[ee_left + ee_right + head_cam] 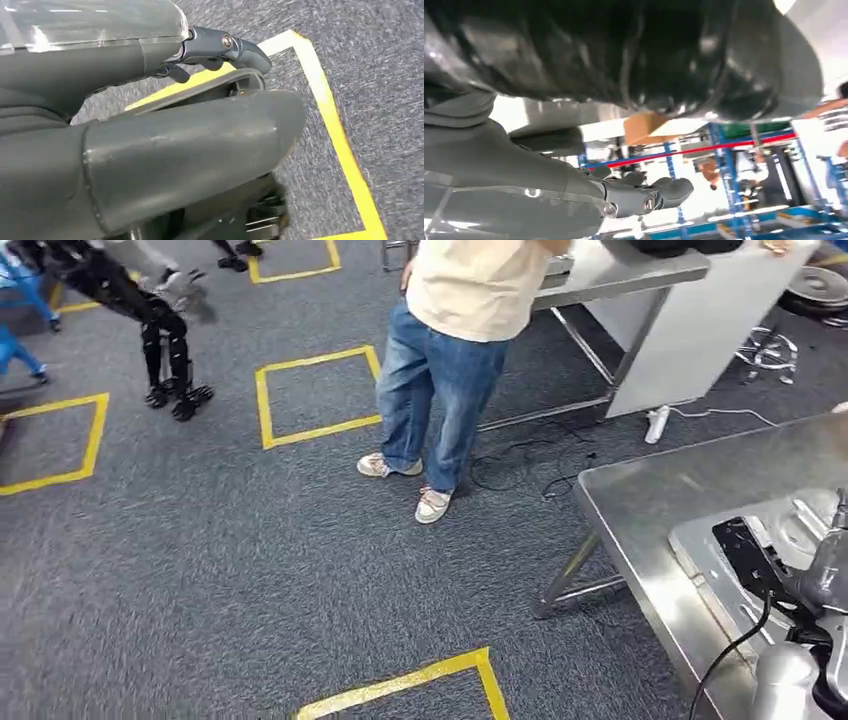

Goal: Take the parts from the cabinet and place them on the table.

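Observation:
A steel table (680, 490) stands at the right in the head view. On it lies a grey tray (705, 560) with pale metal pieces (800, 525). My right arm (825, 575) reaches in over the tray from the lower right. In the right wrist view my right hand (644, 192) has its dark fingers stretched out, and a large dark glossy shape (624, 55) lies blurred close above them. Whether the hand holds it I cannot tell. My left hand (220, 47) hangs over the carpet with nothing in it, its fingers apart from the thick thumb (200, 145).
A person in jeans (440, 380) stands on the grey carpet near the middle. Behind the person is a white-sided bench (690, 320), with cables (530, 465) on the floor. Yellow tape squares (315, 395) mark the carpet. A dark legged robot (165, 350) stands at the far left.

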`<move>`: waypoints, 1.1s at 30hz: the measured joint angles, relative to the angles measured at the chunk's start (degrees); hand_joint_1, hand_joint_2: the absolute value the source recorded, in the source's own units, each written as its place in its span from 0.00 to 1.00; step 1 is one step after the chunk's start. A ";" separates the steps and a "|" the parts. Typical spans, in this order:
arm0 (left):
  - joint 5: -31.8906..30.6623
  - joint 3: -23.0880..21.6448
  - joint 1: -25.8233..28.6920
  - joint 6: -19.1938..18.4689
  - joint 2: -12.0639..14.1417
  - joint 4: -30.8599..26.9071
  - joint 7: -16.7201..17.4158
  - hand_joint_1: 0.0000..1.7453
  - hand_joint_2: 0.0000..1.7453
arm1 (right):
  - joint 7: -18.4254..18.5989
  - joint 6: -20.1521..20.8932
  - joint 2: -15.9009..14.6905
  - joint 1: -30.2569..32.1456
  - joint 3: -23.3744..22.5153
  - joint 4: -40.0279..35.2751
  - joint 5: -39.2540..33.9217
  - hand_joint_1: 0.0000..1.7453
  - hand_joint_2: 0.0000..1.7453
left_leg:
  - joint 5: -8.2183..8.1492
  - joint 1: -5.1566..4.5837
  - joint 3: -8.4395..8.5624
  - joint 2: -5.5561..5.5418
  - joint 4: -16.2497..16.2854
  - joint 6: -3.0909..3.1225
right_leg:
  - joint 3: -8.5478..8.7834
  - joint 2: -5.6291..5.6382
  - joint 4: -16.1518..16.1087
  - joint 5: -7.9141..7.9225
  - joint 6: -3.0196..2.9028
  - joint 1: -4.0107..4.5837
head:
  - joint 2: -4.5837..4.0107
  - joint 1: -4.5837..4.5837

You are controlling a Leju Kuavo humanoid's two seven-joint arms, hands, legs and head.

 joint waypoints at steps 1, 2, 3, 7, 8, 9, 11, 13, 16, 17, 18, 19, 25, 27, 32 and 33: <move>0.00 0.00 0.11 -0.02 0.00 0.00 0.00 0.00 0.00 | 0.00 0.00 0.15 0.03 0.07 0.00 0.07 0.00 0.00 | 1.49 0.01 0.96 0.18 -1.70 0.04 | 0.06 -0.71 0.01 -0.08 0.01 0.03 | 0.00 -0.02; 0.00 0.00 0.13 -0.02 0.00 0.00 0.00 0.00 0.00 | 0.00 0.00 0.24 0.03 0.09 0.00 0.11 0.00 0.00 | 3.77 0.00 3.10 0.49 -5.68 0.18 | 0.19 -1.37 0.03 -0.16 0.10 0.06 | 0.00 0.00; 0.00 0.00 0.10 0.00 0.02 0.00 0.00 0.00 0.00 | 0.00 0.00 0.31 0.02 0.09 -0.02 0.13 0.00 0.00 | 6.22 -0.05 5.99 1.15 -10.94 0.46 | 0.44 -2.05 0.03 -0.30 0.26 0.07 | 0.00 -0.02; 0.00 0.00 -0.12 0.00 0.02 0.00 0.00 0.00 0.00 | 0.00 0.00 0.46 0.02 0.11 -0.17 0.22 0.00 0.00 | 6.75 -0.99 8.85 3.90 -17.27 1.60 | 0.73 -4.22 0.13 -0.76 1.29 0.71 | 0.00 0.04; 0.00 0.00 0.12 0.00 0.02 0.00 0.02 0.00 0.00 | 0.00 0.00 0.55 -0.03 0.28 -0.17 0.22 0.00 0.00 | 6.77 -1.17 8.73 3.15 -17.27 1.89 | 0.93 -4.94 -0.04 -0.72 1.50 0.65 | 0.00 0.04; 0.00 0.00 0.15 0.00 0.04 0.00 0.02 0.00 0.00 | 0.00 0.00 0.57 -0.07 0.46 -0.22 0.22 0.00 0.00 | 7.07 -1.03 8.89 2.51 -17.76 2.34 | 1.18 -5.51 -0.05 -0.86 1.79 0.61 | 0.00 0.02; 0.02 0.02 0.11 0.00 0.02 0.00 0.00 0.00 0.00 | -0.07 -0.02 0.61 -0.06 0.59 -0.42 0.24 0.00 0.00 | 7.51 -0.56 9.26 1.49 -18.33 2.99 | 0.06 -0.51 2.71 -3.23 2.36 0.01 | 0.00 0.04; 0.02 0.02 -0.13 0.00 -0.02 0.00 0.00 0.00 0.00 | 0.00 -0.02 0.61 -0.01 0.59 -0.48 0.26 0.00 0.00 | 7.57 -0.51 9.26 0.36 -18.32 3.17 | -4.16 1.50 11.20 -7.38 2.56 0.04 | 0.00 0.09; 0.02 0.02 -0.01 -0.02 -0.04 0.00 0.00 0.00 0.00 | -0.04 0.00 0.66 0.40 0.61 -0.46 0.39 0.00 0.00 | 7.51 -0.53 9.30 -1.80 -18.08 3.23 | -7.17 1.75 15.47 -6.61 2.65 0.01 | 0.00 0.11; 0.02 0.02 0.04 -0.02 -0.07 0.00 0.00 0.00 0.00 | -0.07 -0.02 0.66 0.37 0.70 -0.48 0.44 0.00 0.00 | 7.44 -0.48 9.45 -2.62 -18.03 3.17 | -5.75 1.94 11.85 -3.63 2.56 0.00 | 0.00 0.09; 0.02 0.02 0.01 -0.02 -0.09 0.00 0.00 0.00 0.00 | -0.07 -0.02 0.66 0.35 0.79 -0.48 0.46 0.00 0.00 | 7.37 -0.42 9.61 -3.25 -17.99 3.07 | -3.90 2.45 7.59 -0.99 2.45 -0.02 | 0.00 0.13; 0.00 0.04 0.00 -0.02 -0.11 0.00 0.00 0.00 0.00 | -0.07 -0.02 0.65 0.35 0.92 -0.50 0.46 0.00 0.00 | 7.24 -0.38 9.72 -3.87 -17.91 2.88 | -1.90 3.88 3.06 1.35 2.30 -0.12 | 0.00 0.11; 0.04 0.15 0.33 0.07 -0.13 0.00 -0.02 0.00 0.00 | -0.13 -0.07 0.72 0.36 1.68 -0.85 0.55 0.00 0.00 | 7.03 -0.27 8.50 -5.28 -17.24 0.96 | -0.45 3.90 -0.46 0.90 0.75 -0.45 | 0.00 0.09; 0.02 0.17 0.18 0.07 -0.17 0.00 -0.02 0.00 0.00 | -0.26 -0.09 0.90 0.53 1.94 -1.01 0.57 0.00 0.00 | 3.69 -0.39 5.96 -1.08 -11.88 0.48 | -0.15 2.62 -0.70 0.77 0.09 -0.30 | 0.00 -0.28; 0.02 0.17 0.23 0.07 -0.15 0.00 -0.02 0.00 0.00 | -0.35 -0.11 1.05 0.73 2.01 -1.03 0.61 0.00 0.00 | 1.62 0.09 1.07 0.28 -2.34 -0.03 | -0.03 -0.83 -0.49 0.42 -0.07 0.01 | 0.00 -0.31; 0.02 0.17 0.26 0.07 -0.17 0.00 -0.02 0.00 0.00 | -0.35 -0.13 1.05 0.73 2.03 -1.05 0.61 0.00 0.00 | 2.57 0.09 1.80 0.37 -3.81 0.01 | 0.00 -1.10 -0.46 0.36 -0.06 0.02 | 0.00 -0.31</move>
